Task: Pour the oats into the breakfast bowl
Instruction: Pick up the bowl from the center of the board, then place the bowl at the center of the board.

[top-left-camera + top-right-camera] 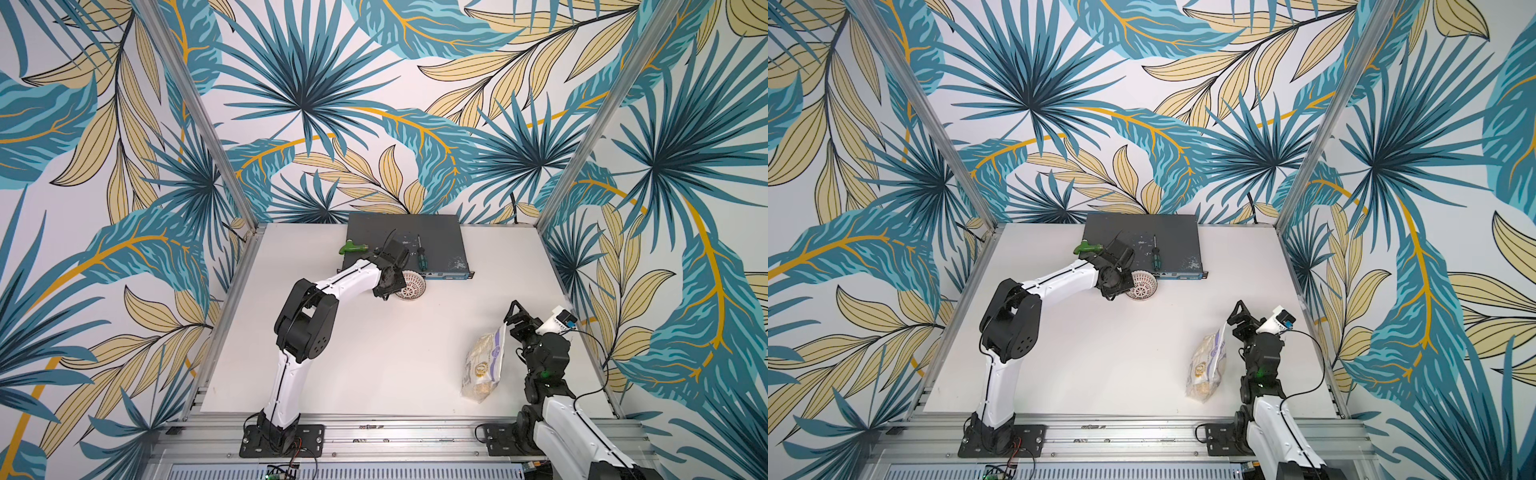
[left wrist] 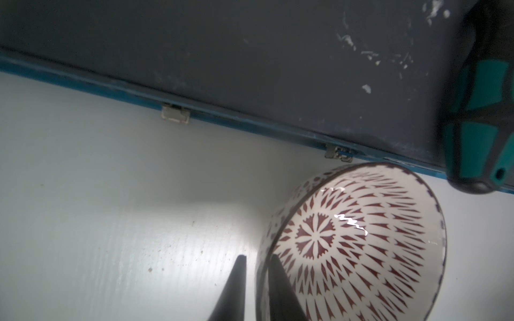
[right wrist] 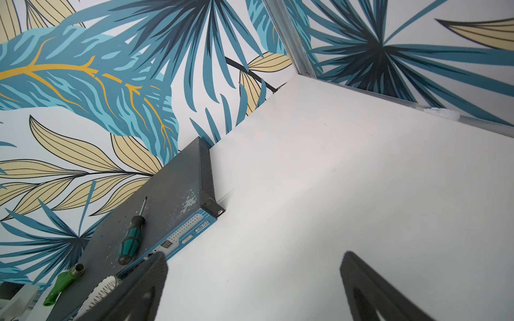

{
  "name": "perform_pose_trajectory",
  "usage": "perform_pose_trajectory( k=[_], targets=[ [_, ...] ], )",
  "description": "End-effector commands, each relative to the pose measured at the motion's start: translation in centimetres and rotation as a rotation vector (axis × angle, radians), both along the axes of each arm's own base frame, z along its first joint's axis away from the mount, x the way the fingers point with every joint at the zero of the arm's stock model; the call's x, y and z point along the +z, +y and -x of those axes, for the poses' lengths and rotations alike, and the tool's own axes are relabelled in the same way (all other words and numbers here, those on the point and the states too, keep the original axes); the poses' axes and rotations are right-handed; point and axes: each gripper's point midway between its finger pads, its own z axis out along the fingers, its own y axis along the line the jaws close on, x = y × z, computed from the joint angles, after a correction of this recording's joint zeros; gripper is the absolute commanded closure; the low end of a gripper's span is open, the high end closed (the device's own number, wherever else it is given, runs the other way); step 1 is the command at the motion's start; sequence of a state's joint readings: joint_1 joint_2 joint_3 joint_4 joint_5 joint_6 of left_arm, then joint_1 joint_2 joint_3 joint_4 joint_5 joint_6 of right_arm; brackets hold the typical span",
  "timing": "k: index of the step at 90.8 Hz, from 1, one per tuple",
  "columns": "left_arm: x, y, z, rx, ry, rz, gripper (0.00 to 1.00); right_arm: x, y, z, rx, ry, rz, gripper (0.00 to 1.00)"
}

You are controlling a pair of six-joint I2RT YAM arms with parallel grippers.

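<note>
The breakfast bowl (image 1: pixel 414 285) (image 1: pixel 1144 286), white with a dark red radial pattern, sits just in front of a dark flat box. In the left wrist view the bowl (image 2: pixel 361 236) has its rim between the fingers of my left gripper (image 2: pixel 258 258). One finger is inside, the other outside, closing on the rim. The oats are in a clear pouch (image 1: pixel 484 361) (image 1: pixel 1206 361) with a white-and-purple label, lying at the front right. My right gripper (image 1: pixel 512 315) (image 3: pixel 254 255) hovers open by the pouch's far end, holding nothing.
A dark grey rack box (image 1: pixel 409 243) (image 3: pixel 172 194) lies at the back of the table. A green-handled screwdriver (image 1: pixel 420 258) (image 2: pixel 478 125) (image 3: pixel 130 239) and a green plastic piece (image 1: pixel 352 248) (image 3: pixel 62 283) rest on it. Metal posts and patterned walls close in the white table (image 1: pixel 374 365).
</note>
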State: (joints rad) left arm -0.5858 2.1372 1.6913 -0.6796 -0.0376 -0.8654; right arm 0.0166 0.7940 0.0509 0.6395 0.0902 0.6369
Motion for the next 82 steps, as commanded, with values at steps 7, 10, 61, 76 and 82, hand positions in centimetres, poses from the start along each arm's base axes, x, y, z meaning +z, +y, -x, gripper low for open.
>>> perform_pose_trajectory(
  k=[7,10,61,76,82],
  targets=[
    [-0.4,-0.2,-0.2,0.0,0.022,-0.006,0.82,1.2,0.4,-0.3,0.02,-0.041,-0.002,0.0],
    [-0.4,-0.4,-0.2,-0.004,0.025,0.0,0.85,1.1,0.3,-0.3,0.017,-0.038,-0.001,0.0],
    [5.8,-0.6,3.0,-0.064,0.005,0.13,1.0,1.1,0.4,-0.1,0.02,-0.044,0.008,0.0],
    [8.6,1.4,8.2,-0.105,-0.012,0.206,1.0,1.0,0.3,-0.2,0.018,-0.033,0.009,0.0],
    [9.0,2.9,10.6,-0.104,-0.019,0.214,1.0,0.9,0.3,-0.2,0.019,-0.029,0.009,0.0]
  ],
)
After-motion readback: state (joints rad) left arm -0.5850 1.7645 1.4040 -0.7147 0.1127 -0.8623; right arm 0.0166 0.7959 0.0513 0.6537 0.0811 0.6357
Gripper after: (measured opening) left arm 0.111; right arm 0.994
